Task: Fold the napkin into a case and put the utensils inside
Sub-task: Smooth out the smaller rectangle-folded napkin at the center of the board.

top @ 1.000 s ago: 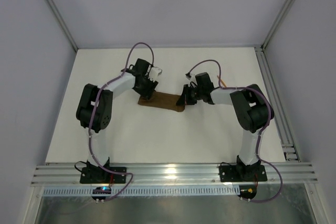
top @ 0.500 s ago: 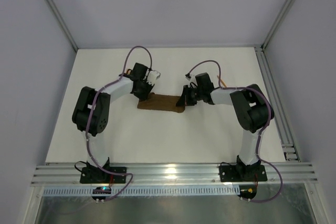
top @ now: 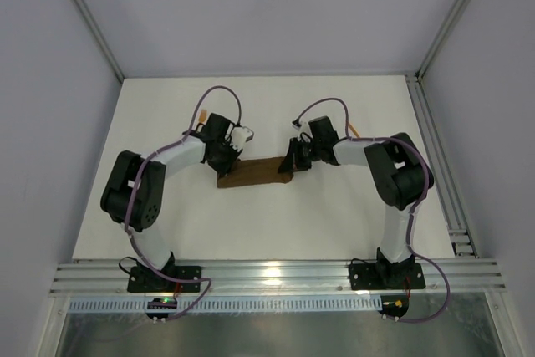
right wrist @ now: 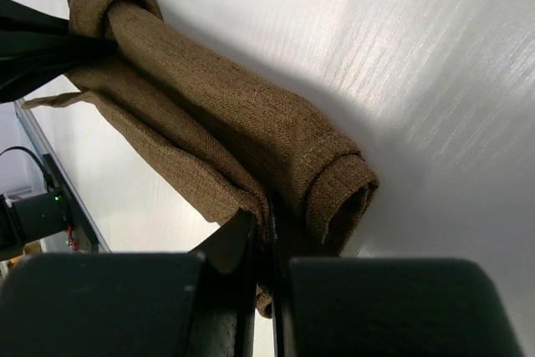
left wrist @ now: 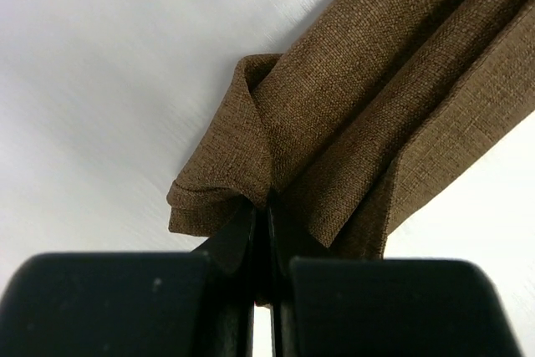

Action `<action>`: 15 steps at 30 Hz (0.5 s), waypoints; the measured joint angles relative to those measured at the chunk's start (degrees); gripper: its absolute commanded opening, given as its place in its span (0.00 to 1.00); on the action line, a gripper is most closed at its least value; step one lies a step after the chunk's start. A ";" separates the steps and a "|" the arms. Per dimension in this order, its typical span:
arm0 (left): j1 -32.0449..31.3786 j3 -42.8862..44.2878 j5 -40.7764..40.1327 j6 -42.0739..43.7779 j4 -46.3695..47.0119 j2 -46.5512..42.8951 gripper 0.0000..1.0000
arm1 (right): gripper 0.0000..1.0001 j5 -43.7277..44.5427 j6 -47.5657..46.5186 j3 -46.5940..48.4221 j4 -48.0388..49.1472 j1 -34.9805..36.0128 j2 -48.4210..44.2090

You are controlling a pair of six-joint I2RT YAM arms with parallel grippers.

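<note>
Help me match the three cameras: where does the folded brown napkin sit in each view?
Top external: napkin, a narrow strip near the picture's centre.
Left wrist: napkin runs from the upper right down to bottom centre.
Right wrist: napkin lies diagonally, upper left to lower centre.
Shared landmark: the left gripper pinching one end of the cloth; it is the dark shape at the right wrist view's upper-left edge.

Bright, even light falls from overhead. The white table (top: 267,223) carries only faint, soft shadows, and a glare spot sits on the near rail (top: 272,272). In the right wrist view streaky sheen crosses the table and the napkin (right wrist: 209,131) throws a dark soft shadow beside it. Its weave is sharp; the nearest foreground blurs.
</note>
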 measured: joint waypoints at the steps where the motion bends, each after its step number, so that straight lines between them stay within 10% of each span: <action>1: 0.00 -0.48 0.09 0.11 0.15 -0.37 0.02 | 0.03 -0.24 0.35 0.04 0.11 -0.17 0.26; 15: 0.15 -2.34 1.79 0.59 -6.84 -7.93 0.59 | 0.03 -1.16 0.70 0.02 -0.44 -1.36 0.48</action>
